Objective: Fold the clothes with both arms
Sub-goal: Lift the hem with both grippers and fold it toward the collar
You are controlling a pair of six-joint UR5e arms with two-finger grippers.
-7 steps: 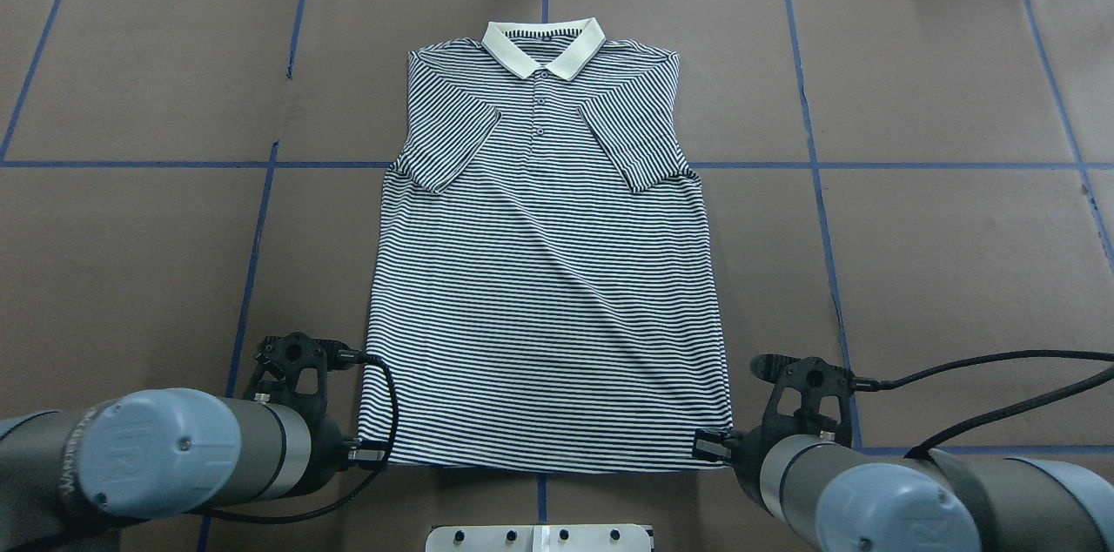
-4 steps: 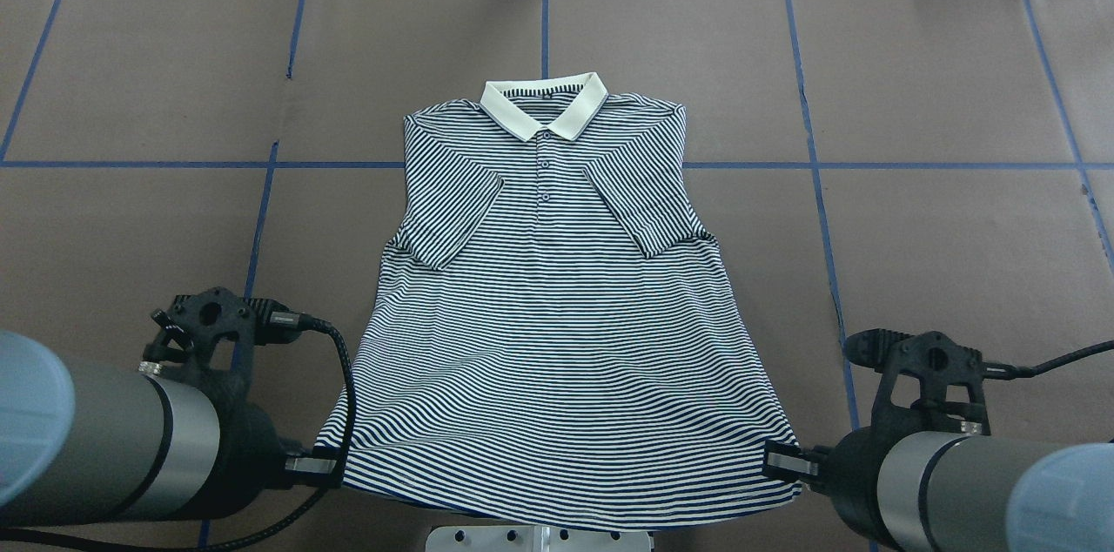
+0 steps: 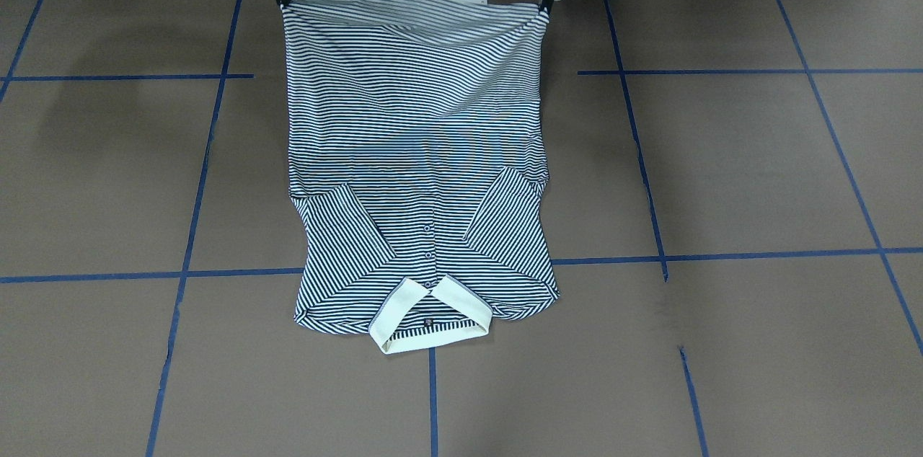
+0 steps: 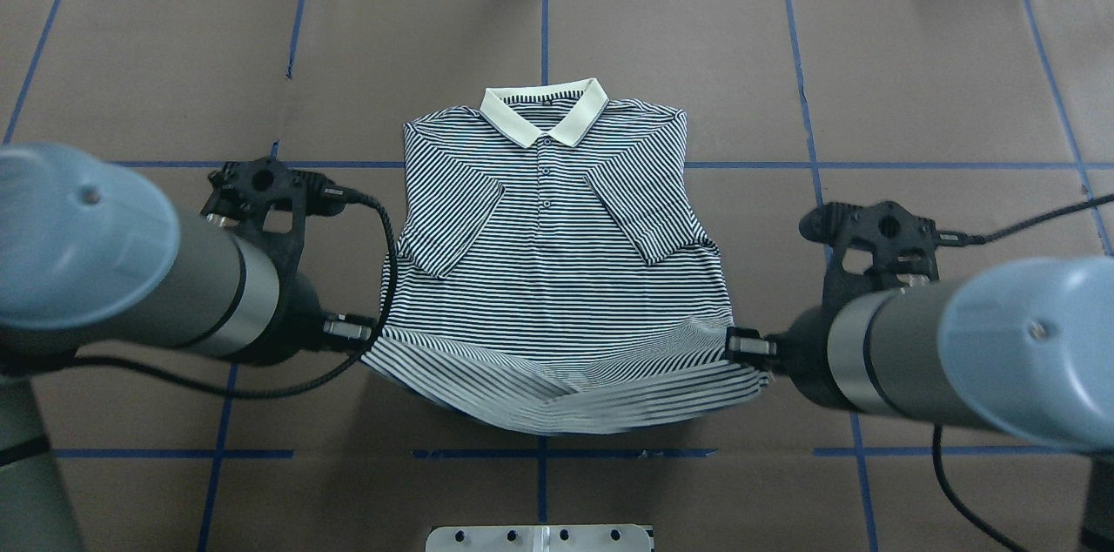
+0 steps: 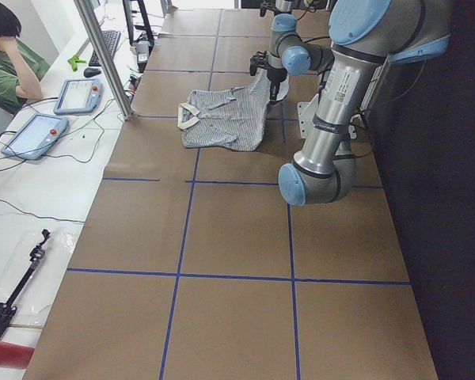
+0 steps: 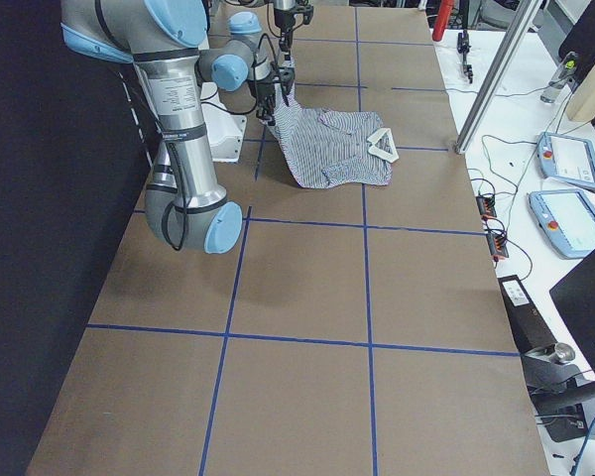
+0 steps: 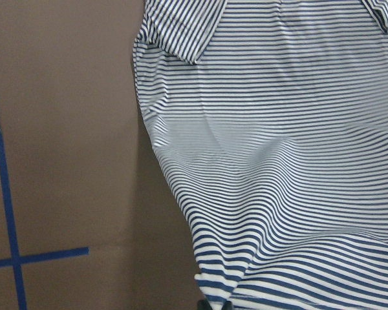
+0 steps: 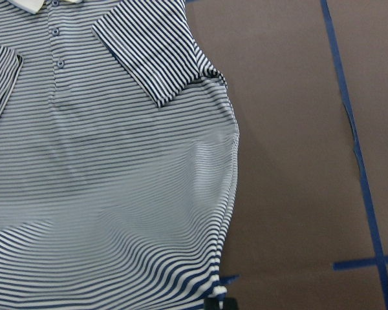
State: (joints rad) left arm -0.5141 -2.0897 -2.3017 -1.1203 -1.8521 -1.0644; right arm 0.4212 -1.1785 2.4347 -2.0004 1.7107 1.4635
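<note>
We are pinching the polo shirt [image 4: 557, 273] at its two hem corners: our left gripper [image 4: 364, 331] is clamped on one, our right gripper [image 4: 738, 345] on the other. We are holding the hem raised above the table [image 4: 914, 82], while the collar [image 4: 505, 112] end is lying flat.

My overhead camera sits high at 6 o'clock, facing forward and down; the front-facing one looks back from 12 o'clock, steeply down. Side cameras watch from the ends of the table [image 4: 957, 56] at 9 and 3 o'clock, farther off. Both wrist cameras hover close over the polo shirt [image 4: 557, 273], which every view shares.
</note>
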